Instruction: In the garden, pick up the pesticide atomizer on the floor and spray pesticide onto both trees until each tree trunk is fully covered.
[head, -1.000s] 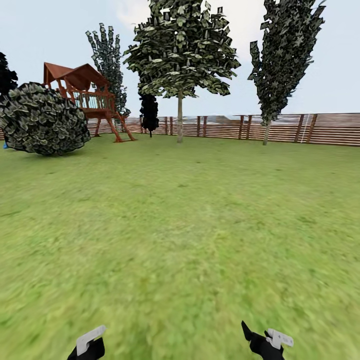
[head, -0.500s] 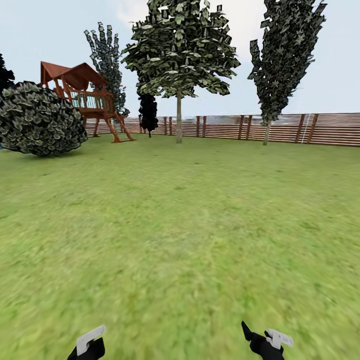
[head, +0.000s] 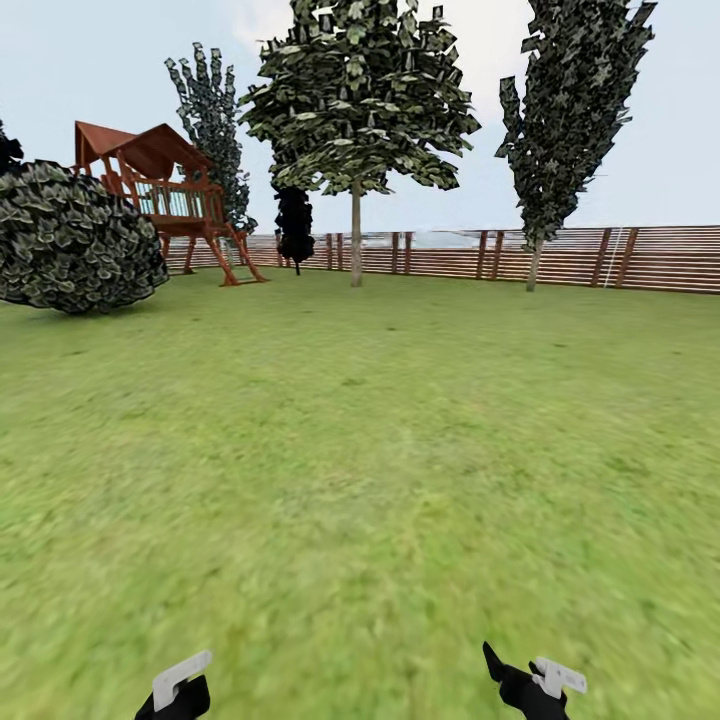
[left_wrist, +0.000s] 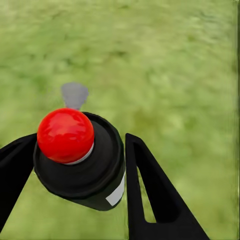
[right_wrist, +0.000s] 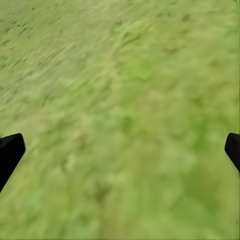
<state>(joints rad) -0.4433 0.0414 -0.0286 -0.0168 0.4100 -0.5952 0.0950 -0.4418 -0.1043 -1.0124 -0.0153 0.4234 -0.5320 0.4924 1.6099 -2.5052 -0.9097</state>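
Left gripper (left_wrist: 75, 165) closed around the pesticide atomizer (left_wrist: 80, 157), red cap up, carried ready for spraying. Right gripper (right_wrist: 120, 150) spread wide, holding nothing, over lawn (head: 380, 450). Nearest tree trunk (head: 356, 240) stands well ahead by the fence (head: 660, 258).

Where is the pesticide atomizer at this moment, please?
In the left wrist view, the pesticide atomizer sits between the left gripper's fingers, above the grass.
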